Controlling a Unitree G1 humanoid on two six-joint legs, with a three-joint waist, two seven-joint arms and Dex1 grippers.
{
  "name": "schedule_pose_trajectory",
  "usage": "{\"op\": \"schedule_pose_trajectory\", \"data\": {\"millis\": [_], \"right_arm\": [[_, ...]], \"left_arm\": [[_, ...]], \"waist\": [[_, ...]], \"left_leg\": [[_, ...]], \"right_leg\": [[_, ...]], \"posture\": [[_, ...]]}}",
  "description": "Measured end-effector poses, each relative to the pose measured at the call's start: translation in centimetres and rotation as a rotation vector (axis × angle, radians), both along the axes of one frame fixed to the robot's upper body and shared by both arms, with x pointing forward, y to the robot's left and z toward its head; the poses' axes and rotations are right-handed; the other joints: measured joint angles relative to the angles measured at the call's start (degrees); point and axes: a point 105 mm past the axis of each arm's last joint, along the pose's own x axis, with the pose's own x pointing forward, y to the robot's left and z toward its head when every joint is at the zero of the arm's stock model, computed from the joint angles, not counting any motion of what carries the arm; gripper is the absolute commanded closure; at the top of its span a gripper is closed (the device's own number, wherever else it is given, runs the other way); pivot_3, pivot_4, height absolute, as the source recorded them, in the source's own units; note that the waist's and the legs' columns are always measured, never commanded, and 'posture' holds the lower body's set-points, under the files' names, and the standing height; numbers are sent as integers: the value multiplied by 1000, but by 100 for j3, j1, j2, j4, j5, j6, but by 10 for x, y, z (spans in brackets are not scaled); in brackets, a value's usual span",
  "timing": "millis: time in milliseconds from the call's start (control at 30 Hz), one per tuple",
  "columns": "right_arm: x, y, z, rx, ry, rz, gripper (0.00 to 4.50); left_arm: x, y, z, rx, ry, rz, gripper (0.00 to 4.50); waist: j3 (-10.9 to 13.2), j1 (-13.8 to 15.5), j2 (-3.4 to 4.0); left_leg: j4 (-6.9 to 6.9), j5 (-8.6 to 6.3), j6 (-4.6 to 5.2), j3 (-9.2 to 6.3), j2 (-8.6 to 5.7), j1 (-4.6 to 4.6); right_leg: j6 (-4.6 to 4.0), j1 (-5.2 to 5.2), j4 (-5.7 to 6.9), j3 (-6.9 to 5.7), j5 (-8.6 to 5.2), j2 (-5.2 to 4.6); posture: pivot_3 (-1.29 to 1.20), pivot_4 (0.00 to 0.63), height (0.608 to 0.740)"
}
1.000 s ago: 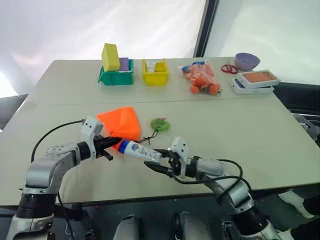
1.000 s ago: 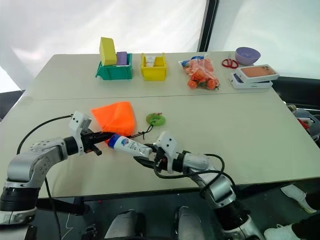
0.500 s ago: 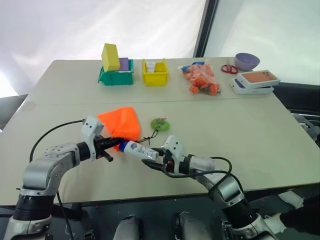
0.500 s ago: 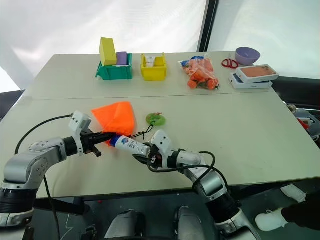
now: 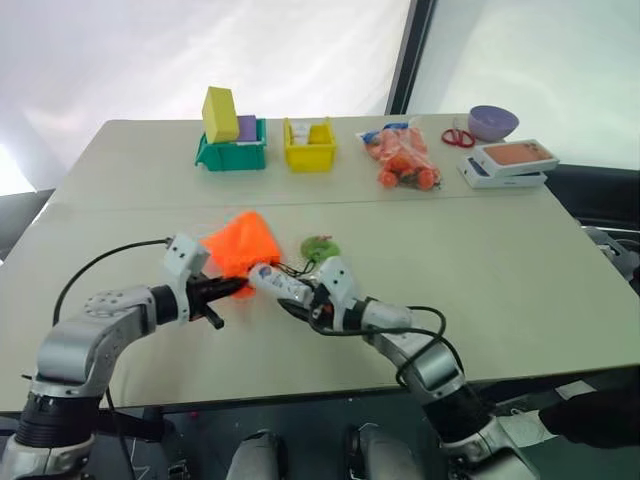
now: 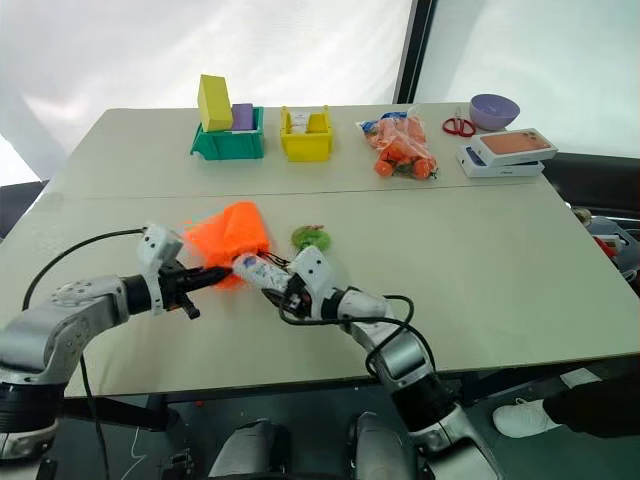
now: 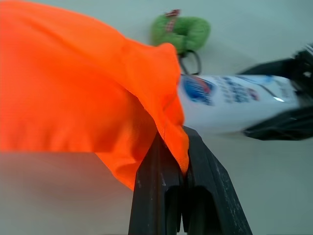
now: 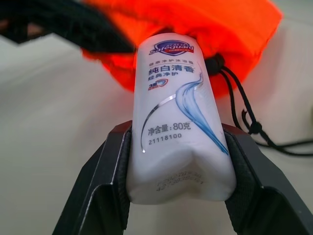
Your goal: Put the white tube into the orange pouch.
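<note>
The orange pouch lies bunched on the table's near left part. My left gripper is shut on its rim and holds the mouth up. My right gripper is shut on the rear end of the white tube, which lies nearly level. The tube's front end sits inside the pouch's mouth, and its cap is hidden by the fabric. The black cord runs beside the tube to the green round tag on the table just behind my right gripper.
Along the far edge stand a green bin with a yellow block, a yellow bin, a clear bag of orange items, red scissors, a purple bowl and stacked flat boxes.
My right gripper has carried the tube forward and to the left, so its front end now sits inside the pouch's mouth. The pouch has bunched up. My left gripper still holds the rim.
</note>
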Motion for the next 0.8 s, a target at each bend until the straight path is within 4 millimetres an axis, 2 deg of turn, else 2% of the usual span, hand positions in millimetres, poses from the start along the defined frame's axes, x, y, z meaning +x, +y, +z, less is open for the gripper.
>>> {"op": "schedule_pose_trajectory", "data": {"millis": [333,533,733,800], "right_arm": [[14,25,8,-66,-56,-21,2252],[21,41,3,-132,-62,-11,2252],[26,62,2,-147,-31,-16,2252],[30,66,2,-152,-28,-43,2252]], "left_arm": [[-6,-11,-1,-1,9,-50,4500],[-13,-10,-8,8,49,-64,4500],[-15,5,-9,29,56,-7,4500],[-19,-1,-9,18,61,-35,4500]], "waist": [[4,-11,6],[5,-37,8],[9,-37,15],[10,-31,16]], "left_leg": [[-1,1,-2,0,0,-1],[-2,2,-4,1,1,-1],[-4,6,-11,-1,5,-1],[-3,6,-11,0,2,-2]], "right_leg": [[7,-2,1,0,4,1],[8,-5,2,0,5,3],[8,-9,8,-1,5,6],[8,-8,7,0,5,2]], "posture": [[0,150,740],[0,150,740],[0,150,740],[0,150,740]]}}
